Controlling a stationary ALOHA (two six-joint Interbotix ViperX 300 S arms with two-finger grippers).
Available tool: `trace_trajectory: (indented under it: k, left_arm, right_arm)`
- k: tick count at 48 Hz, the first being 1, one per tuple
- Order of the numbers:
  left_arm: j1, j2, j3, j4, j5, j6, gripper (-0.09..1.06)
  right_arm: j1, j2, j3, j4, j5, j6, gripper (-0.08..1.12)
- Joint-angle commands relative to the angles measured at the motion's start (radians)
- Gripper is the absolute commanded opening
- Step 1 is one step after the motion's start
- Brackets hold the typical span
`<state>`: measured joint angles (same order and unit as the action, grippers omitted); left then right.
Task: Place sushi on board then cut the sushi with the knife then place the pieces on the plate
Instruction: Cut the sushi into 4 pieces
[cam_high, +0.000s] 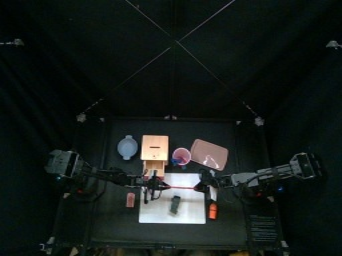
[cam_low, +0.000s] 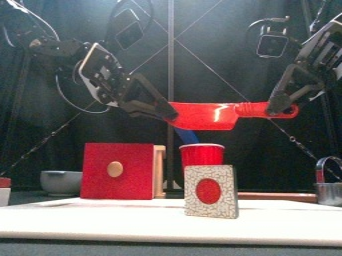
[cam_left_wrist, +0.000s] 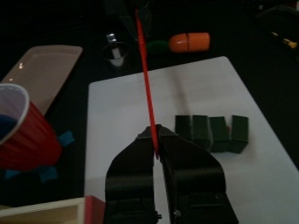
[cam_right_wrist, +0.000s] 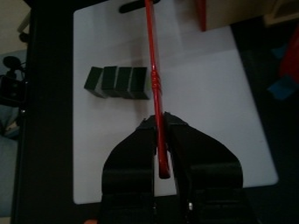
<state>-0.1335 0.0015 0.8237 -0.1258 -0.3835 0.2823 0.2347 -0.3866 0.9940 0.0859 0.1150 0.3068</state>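
The left gripper (cam_low: 150, 106) and the right gripper (cam_low: 274, 108) each had their jaws clamped on one end of the red knife (cam_low: 207, 112), which hung level between them above the white board (cam_right_wrist: 211, 105). The sushi roll (cam_low: 210, 191) lay on the board at the near middle of the table, below the knife and clear of it, its dark green blocks pressed together in one row. Behind the board stood the red cup (cam_low: 203, 155) with the blue knife (cam_low: 187, 131) in it. The wooden box (cam_low: 120, 170) was just left of the cup, the blue-grey bowl (cam_high: 127, 148) farther left, and the pink tray (cam_high: 209, 153) on the cup's right
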Motion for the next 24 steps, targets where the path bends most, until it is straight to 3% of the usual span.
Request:
trace_trajectory:
  k: [1, 16, 24]
  left_arm:
    - [0.0, -0.012, 0.006, 0.026, 0.006, 0.003, 0.33]
    - [0.006, 0.072, -0.006, 0.034, 0.014, 0.003, 0.33]
    - [0.008, 0.12, -0.048, 0.037, 0.021, 0.006, 0.33]
  right_arm:
    - [0.092, 0.074, -0.035, 0.054, 0.067, 0.002, 0.44]
    - [0.121, 0.163, -0.078, 0.064, 0.114, 0.0, 0.44]
    - [0.124, 0.153, -0.08, 0.066, 0.161, 0.0, 0.44]
